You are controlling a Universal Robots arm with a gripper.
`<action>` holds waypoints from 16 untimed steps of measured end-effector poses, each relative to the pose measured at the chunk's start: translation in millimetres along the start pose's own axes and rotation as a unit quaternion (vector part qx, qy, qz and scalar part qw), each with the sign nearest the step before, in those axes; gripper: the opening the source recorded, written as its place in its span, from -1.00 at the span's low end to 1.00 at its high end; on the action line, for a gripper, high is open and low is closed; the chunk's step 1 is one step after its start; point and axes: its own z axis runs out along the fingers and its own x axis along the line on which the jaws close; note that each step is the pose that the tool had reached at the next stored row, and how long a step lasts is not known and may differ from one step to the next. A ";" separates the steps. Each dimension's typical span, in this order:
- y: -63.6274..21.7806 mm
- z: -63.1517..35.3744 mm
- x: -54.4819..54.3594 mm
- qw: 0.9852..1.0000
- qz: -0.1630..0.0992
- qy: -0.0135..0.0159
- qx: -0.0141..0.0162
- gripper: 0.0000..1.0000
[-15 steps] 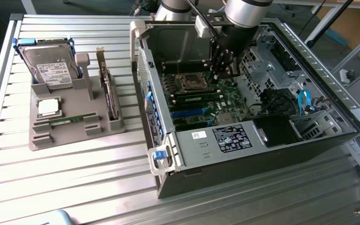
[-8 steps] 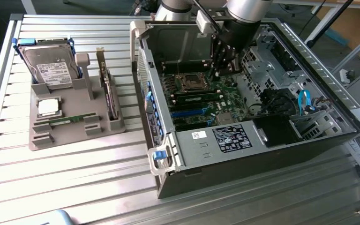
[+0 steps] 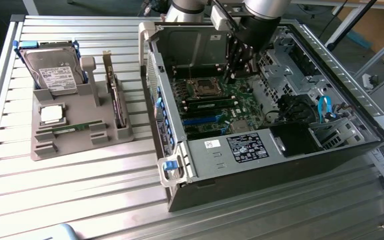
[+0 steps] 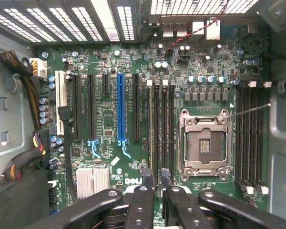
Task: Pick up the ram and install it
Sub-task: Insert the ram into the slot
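Note:
One ram (image 3: 209,104), a thin green stick, lies along the memory slots of the motherboard inside the open computer case (image 3: 245,155), just beside the empty processor socket (image 3: 205,87). My gripper (image 3: 237,77) reaches down into the case and hangs a little above that stick's end on the exterior view's right. In the wrist view the gripper (image 4: 156,179) is mostly shut, its dark fingertips (image 4: 148,177) straddling the line of the memory slots (image 4: 160,129), with the board showing between them. A second ram (image 3: 68,128) lies flat on the grey tray (image 3: 78,147).
The tray also holds a hard drive (image 3: 53,70), a silver processor chip (image 3: 52,114) and an upright expansion card (image 3: 117,102). The case walls (image 3: 153,75) ring the board. Cable bundles (image 4: 19,162) and a blue cable (image 3: 325,107) sit at its edges.

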 end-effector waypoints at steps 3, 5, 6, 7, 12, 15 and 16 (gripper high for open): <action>-0.1 -3.9 -0.1 1.000 0.000 0.000 0.000 -0.62; -0.2 -6.6 -0.1 1.000 0.000 0.000 0.000 -0.62; -0.3 -7.9 -0.1 1.000 0.000 0.000 0.000 -0.62; -0.3 -10.0 -0.2 1.000 0.000 0.000 0.000 -0.62; -0.6 -17.7 -0.3 1.000 0.000 0.000 0.000 -0.62; -0.7 -22.1 -0.4 1.000 0.000 0.000 0.000 -0.62; -0.7 -23.8 -0.4 1.000 0.000 0.000 0.000 -0.62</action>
